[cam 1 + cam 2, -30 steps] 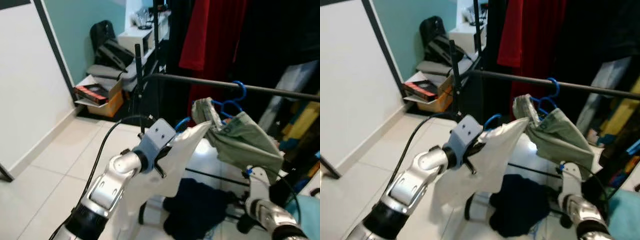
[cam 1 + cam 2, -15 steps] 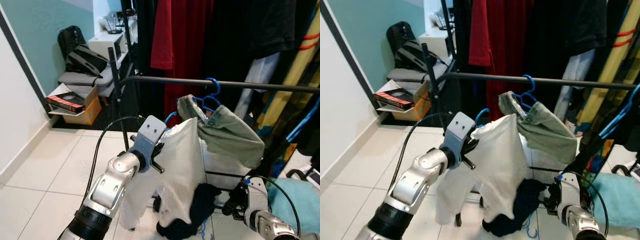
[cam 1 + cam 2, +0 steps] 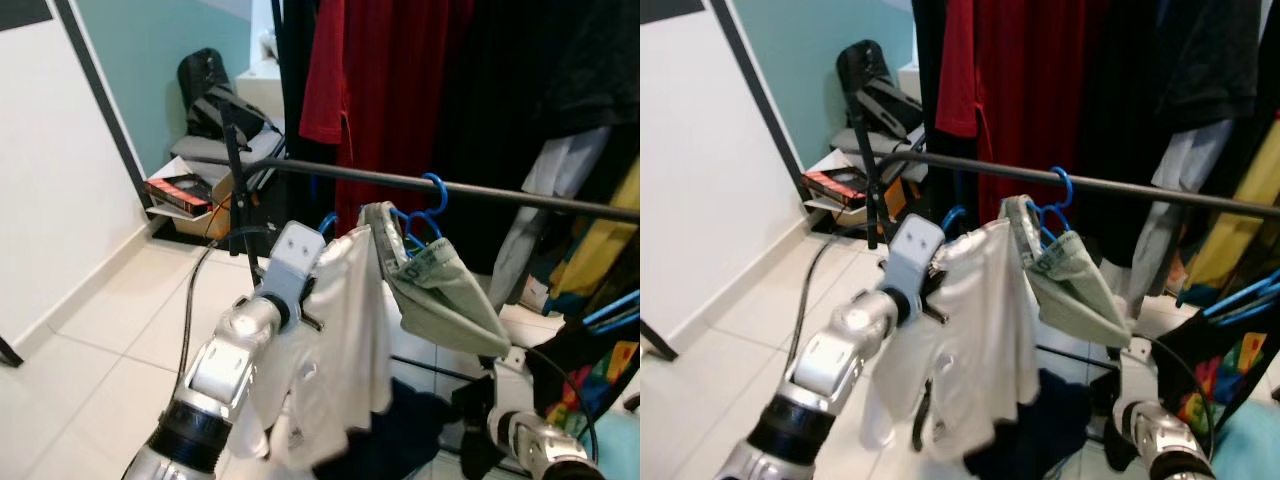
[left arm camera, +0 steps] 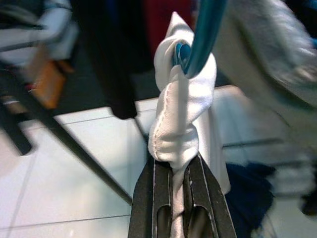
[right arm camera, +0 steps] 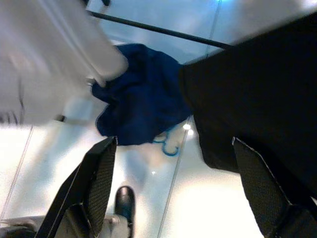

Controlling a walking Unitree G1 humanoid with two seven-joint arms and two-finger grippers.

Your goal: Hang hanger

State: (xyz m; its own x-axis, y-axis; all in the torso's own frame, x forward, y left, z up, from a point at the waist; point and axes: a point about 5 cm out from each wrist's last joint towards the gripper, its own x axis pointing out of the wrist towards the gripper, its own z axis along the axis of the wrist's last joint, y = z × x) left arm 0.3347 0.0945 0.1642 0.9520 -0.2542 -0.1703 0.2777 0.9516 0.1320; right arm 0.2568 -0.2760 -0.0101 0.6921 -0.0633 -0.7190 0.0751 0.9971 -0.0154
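One left gripper [image 4: 181,173] clenches a white shirt [image 3: 345,330] on its blue hanger [image 4: 200,37], beside a green garment [image 3: 440,295] under the rail [image 3: 500,192].

text: none readable | red-and-black box [image 3: 180,192] on far-left shelf: printing too small and blurred to read | green garment [image 3: 440,290] on rail: pale mark near collar, illegible | brands, numbers, signs: none legible

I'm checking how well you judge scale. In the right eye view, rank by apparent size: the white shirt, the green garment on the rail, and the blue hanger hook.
1. white shirt, though it is nearest the camera
2. green garment
3. blue hanger hook
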